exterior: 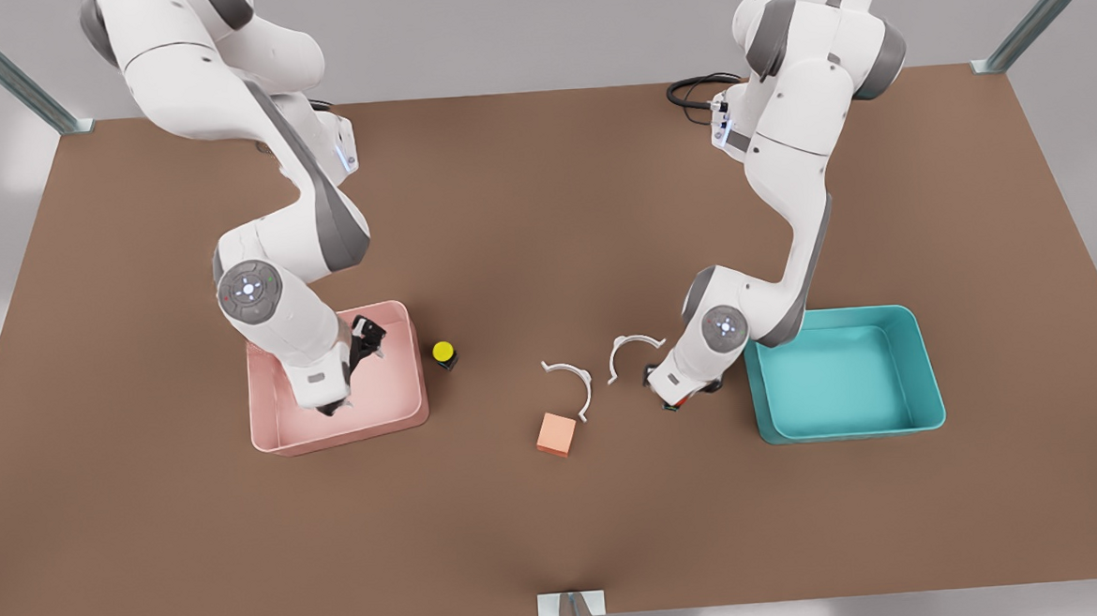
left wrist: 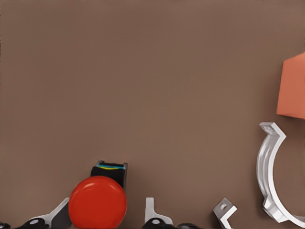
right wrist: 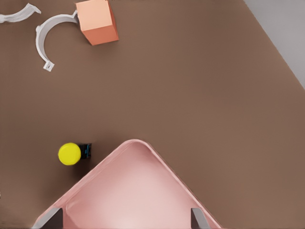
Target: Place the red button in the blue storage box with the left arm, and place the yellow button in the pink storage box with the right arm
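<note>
Left wrist view: left gripper (left wrist: pixel 107 222), apparently open, straddles red button (left wrist: pixel 97 202).

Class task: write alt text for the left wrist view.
A red button sits between the left gripper's open fingers on a brown table. Beside it lie white curved clips and an orange-pink cube.

Place: a simulated robot test cell, no home or shop.
Worktop: my plain brown worktop (exterior: pixel 543 205) lies flat and unmarked.
Surround: bare grey walls, with metal frame struts (exterior: pixel 5 69) at the corners.
Mounting: my two white arms stand bolted on the worktop's far edge.
</note>
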